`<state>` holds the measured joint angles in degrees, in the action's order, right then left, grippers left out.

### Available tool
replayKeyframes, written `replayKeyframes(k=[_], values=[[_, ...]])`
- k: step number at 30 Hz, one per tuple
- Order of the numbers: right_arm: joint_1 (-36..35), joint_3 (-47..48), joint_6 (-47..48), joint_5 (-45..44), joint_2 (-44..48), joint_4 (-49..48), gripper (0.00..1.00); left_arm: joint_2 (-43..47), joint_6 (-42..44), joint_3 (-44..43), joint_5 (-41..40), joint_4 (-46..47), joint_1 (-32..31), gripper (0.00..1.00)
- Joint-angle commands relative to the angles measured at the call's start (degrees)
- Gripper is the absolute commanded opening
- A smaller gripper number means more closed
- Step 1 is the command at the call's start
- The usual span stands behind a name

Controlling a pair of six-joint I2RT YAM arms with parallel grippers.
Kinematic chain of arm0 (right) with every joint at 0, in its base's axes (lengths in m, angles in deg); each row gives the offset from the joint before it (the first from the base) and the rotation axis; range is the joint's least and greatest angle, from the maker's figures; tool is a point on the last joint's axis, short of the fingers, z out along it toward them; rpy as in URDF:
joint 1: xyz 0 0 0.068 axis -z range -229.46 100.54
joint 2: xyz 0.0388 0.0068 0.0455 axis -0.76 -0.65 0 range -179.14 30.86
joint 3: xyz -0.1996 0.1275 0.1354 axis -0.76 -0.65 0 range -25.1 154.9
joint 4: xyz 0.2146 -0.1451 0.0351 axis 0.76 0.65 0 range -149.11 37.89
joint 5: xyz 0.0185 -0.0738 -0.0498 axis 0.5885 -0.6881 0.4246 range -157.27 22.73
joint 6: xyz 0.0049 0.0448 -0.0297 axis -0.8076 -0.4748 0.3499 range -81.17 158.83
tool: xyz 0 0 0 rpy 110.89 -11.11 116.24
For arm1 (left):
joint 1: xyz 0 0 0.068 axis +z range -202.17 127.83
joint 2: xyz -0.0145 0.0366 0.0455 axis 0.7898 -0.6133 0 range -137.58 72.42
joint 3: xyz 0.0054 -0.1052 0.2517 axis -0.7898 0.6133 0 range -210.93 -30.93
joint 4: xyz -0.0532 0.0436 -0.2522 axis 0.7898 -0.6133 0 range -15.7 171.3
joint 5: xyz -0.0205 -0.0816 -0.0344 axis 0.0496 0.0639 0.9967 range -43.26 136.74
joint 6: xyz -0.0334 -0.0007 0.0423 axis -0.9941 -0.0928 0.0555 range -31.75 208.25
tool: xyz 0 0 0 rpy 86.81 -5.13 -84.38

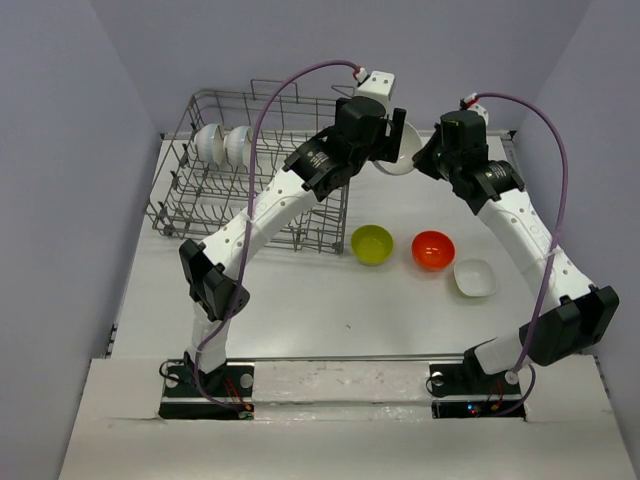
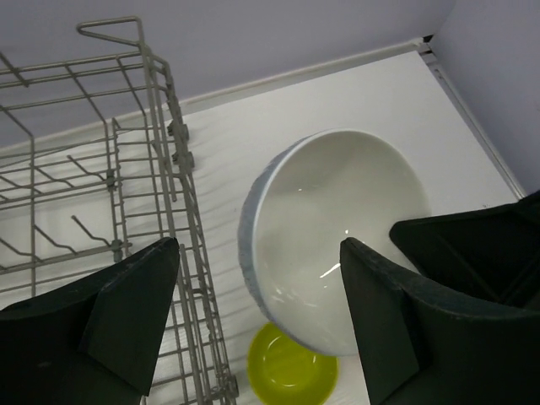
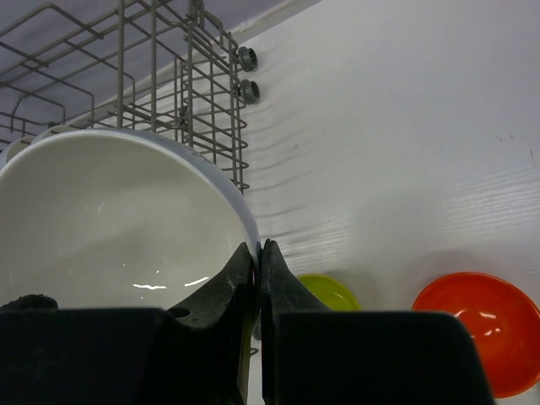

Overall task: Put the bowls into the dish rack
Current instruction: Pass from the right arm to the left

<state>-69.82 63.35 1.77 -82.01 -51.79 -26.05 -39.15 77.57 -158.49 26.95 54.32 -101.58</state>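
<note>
Robot test lab: plain walls [image 1: 60,150], white table [image 1: 300,300].

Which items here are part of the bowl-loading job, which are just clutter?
Job: dish rack; two white bowls in it; large white bowl in right gripper; green bowl; orange bowl; small white bowl.
Not job: purple cables; table.

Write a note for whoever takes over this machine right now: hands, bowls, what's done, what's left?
Right hand: shut on the rim of a large white bowl, held up beside the dish rack.
Left hand: open, fingers either side of that bowl.
Done: two white bowls stand in the rack.
Left: the held bowl, plus the green bowl, orange bowl and small white bowl on the table.
</note>
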Motion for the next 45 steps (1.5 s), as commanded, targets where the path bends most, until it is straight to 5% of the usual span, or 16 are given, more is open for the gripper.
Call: replayKeyframes(k=[1,6,20,45], values=[[-0.38,3.93,-0.38,-1.34,0.83,-3.79,0.01,1.71,1.27,-2.42,-7.27,-0.79,0.10,0.86],[-0.91,4.28,-0.56,-1.34,0.74,-3.79,0.01,1.53,1.98,-1.98,-8.77,-1.49,0.01,0.82],[-3.02,6.56,-0.30,-2.83,-0.67,-2.91,0.01,-1.28,1.80,-4.88,-8.33,-3.08,0.01,0.53],[-5.83,8.59,0.67,-6.00,-2.25,-2.12,0.01,-1.11,2.68,-4.80,-12.37,-4.83,0.01,0.32]])
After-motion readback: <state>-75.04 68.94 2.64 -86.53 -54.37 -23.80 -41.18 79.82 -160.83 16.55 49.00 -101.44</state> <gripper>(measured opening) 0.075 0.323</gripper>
